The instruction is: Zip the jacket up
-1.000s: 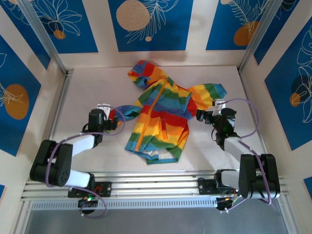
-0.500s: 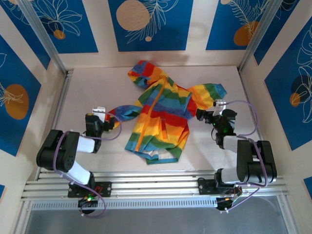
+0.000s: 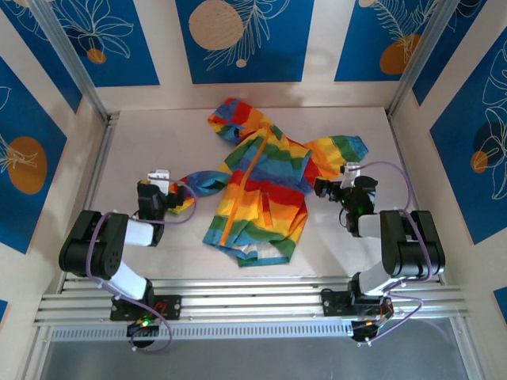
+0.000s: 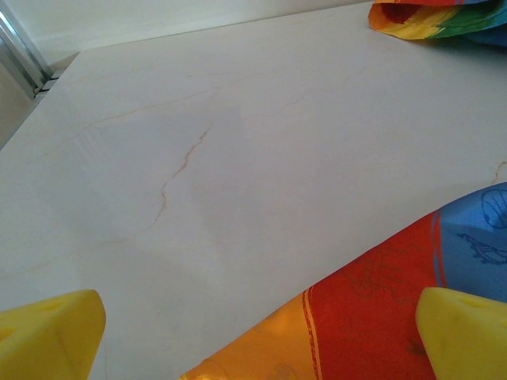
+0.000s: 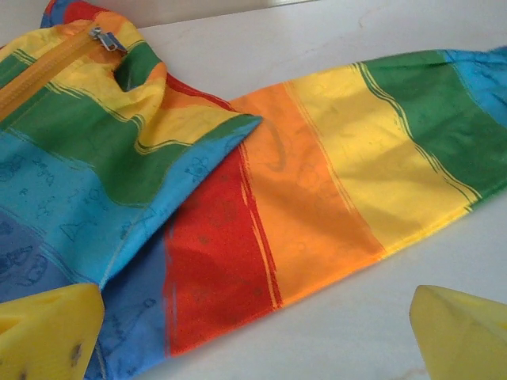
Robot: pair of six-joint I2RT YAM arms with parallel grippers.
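The rainbow-striped jacket (image 3: 261,190) lies flat mid-table, hood toward the back, its orange zipper (image 3: 240,190) running down the front. My left gripper (image 3: 168,190) sits low at the tip of the left sleeve (image 3: 198,182). In the left wrist view that gripper (image 4: 257,352) is open, and the red and orange sleeve (image 4: 372,309) lies on the table between its yellow fingertips (image 4: 47,336). My right gripper (image 3: 326,188) is by the right sleeve (image 3: 337,150). It (image 5: 257,344) is open, just short of the sleeve (image 5: 333,190). The zipper pull (image 5: 105,39) shows far left.
The pale table (image 3: 158,134) is walled on three sides by blue-patterned panels (image 3: 242,39), with metal posts (image 3: 75,59) at the back corners. An aluminium rail (image 3: 245,305) runs along the near edge by the arm bases. Bare table (image 4: 198,158) stretches ahead of the left gripper.
Both arms still reach out toward the sleeves. The left gripper slid a little left; the right gripper sank slightly. Both stayed open.
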